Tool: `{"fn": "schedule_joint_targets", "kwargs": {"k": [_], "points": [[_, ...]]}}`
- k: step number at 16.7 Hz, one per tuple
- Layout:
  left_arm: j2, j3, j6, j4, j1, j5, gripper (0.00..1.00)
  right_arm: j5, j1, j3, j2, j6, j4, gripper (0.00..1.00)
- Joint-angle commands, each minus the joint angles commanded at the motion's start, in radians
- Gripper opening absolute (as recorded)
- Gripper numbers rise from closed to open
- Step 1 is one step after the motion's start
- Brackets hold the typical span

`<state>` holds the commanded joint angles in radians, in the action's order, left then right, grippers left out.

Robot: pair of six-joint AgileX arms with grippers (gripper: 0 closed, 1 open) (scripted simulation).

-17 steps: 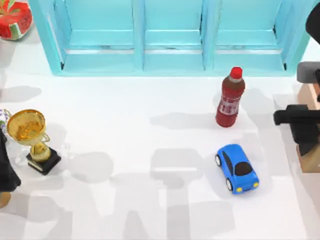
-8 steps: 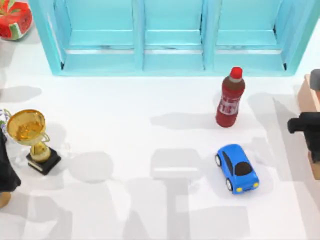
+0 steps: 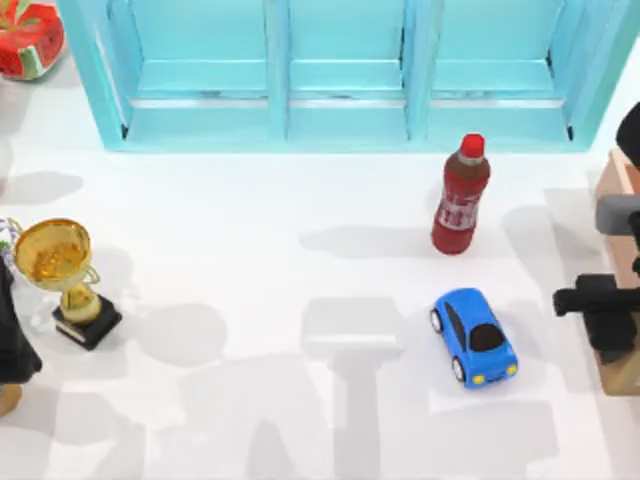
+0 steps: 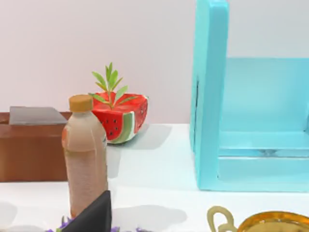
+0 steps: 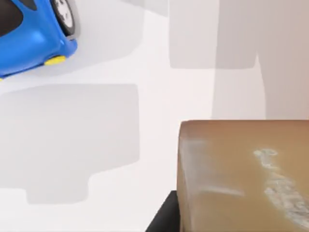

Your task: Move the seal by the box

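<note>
At the worktop's (image 3: 300,220) right edge, my right end effector (image 3: 600,305) has swung back inward with the seal (image 5: 241,174), to the right of the blue car (image 3: 474,337). I cannot tell whether it is clenched, but the carry looks under way.

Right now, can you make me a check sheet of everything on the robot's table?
Surface: white table, shadows only.
Job's things: seal close to the right gripper; box at right edge.
Clutter: car, red bottle, trophy, pale bottle, brown crate.
Grippers: right gripper over right edge; left gripper parked at left edge.
Cables: nothing seen.
Surroundings: blue shelf at back, melon planter back left.
</note>
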<state>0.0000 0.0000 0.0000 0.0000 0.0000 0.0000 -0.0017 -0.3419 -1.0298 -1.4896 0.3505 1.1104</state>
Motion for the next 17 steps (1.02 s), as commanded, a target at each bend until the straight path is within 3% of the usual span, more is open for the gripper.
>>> {"fn": "schedule_joint_targets", "kwargs": {"k": [4,17], "points": [[0.0,0.0,0.0,0.0,0.0,0.0,1.0,0.0,0.0,0.001,-0.001,0.0,-0.001,0.0],[0.0,0.0,0.0,0.0,0.0,0.0,1.0,0.0,0.0,0.001,-0.001,0.0,-0.001,0.98]]}}
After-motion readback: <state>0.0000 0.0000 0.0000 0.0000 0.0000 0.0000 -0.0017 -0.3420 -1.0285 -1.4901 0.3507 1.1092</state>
